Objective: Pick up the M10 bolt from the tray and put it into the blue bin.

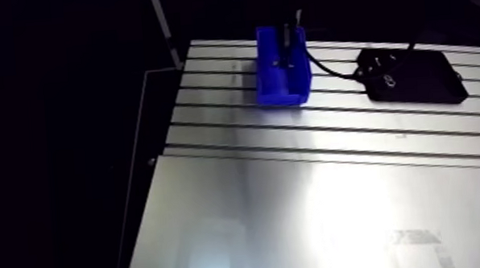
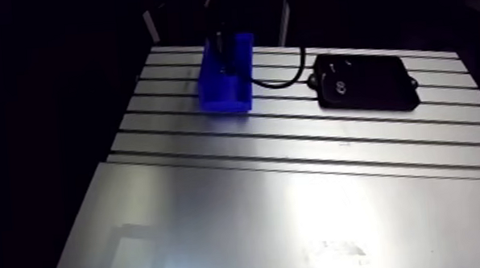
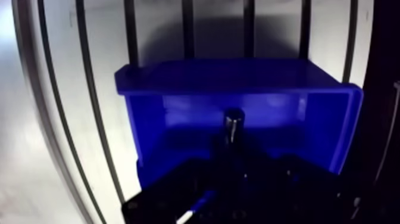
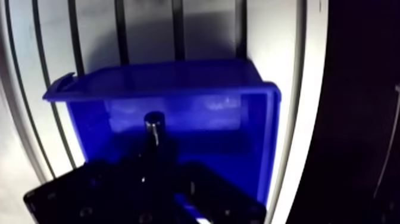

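Slotted aluminium table (image 1: 297, 212), dim surround. Blue bin (image 1: 270, 81) near far left edge; gripper (image 3: 232, 152) low over its inside, clamped on M10 bolt (image 3: 231, 122), held upright above bin floor, likely for a clean drop. Black tray (image 1: 413, 75) to right, apart
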Controlling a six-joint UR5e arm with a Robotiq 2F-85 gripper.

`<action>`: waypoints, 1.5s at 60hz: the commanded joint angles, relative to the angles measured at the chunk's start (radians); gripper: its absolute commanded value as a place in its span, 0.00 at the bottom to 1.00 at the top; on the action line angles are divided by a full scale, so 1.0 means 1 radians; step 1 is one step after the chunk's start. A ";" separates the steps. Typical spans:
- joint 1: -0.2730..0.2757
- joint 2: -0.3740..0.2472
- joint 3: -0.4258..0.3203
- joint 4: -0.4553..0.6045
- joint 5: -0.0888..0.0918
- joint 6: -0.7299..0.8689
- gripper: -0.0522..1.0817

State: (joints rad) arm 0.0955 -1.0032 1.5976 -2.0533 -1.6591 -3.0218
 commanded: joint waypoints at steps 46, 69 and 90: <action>0.000 -0.142 -0.098 0.182 0.036 0.034 0.05; -0.042 -0.285 -0.196 0.278 0.026 0.564 0.05; -0.221 -0.354 -0.233 0.472 0.001 1.161 0.05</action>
State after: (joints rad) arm 0.0641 -1.2023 1.4564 -1.8294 -1.6335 -2.7253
